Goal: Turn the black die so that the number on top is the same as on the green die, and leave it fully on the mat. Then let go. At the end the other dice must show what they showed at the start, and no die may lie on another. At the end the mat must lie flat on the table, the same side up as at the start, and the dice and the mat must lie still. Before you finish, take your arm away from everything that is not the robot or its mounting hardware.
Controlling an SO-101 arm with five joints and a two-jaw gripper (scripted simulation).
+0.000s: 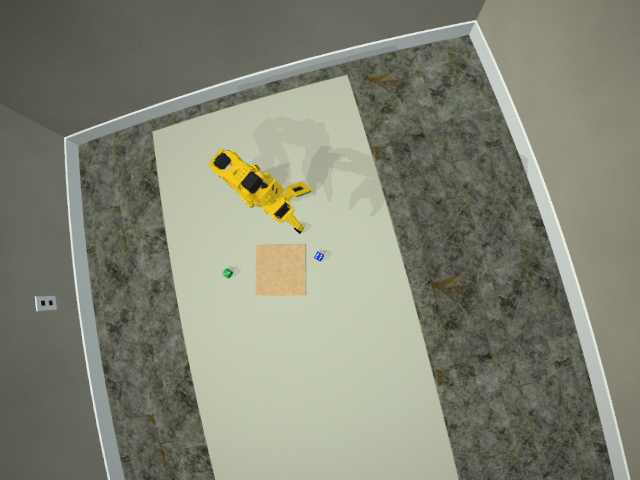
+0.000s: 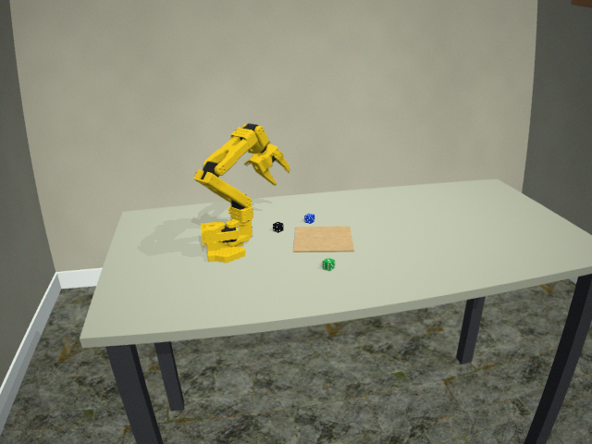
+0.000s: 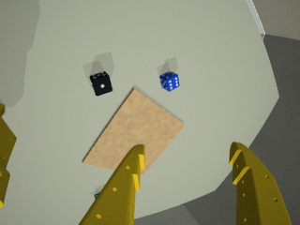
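The black die point(image 2: 277, 227) lies on the table between the arm's base and the tan mat point(image 2: 323, 239), off the mat. In the wrist view the black die point(image 3: 101, 82) shows one white pip on top, beside the mat point(image 3: 134, 131). The green die point(image 2: 327, 264) lies on the table in front of the mat; its top number is too small to read. My gripper point(image 2: 281, 176) hangs high above the table, behind the black die. Its fingers stand apart with nothing between them. In the overhead view the arm partly hides the black die point(image 1: 298, 230).
The blue die point(image 2: 309, 218) lies on the table just behind the mat, to the right of the black die; it also shows in the wrist view point(image 3: 169, 81). The arm's base point(image 2: 222, 240) stands left of the dice.
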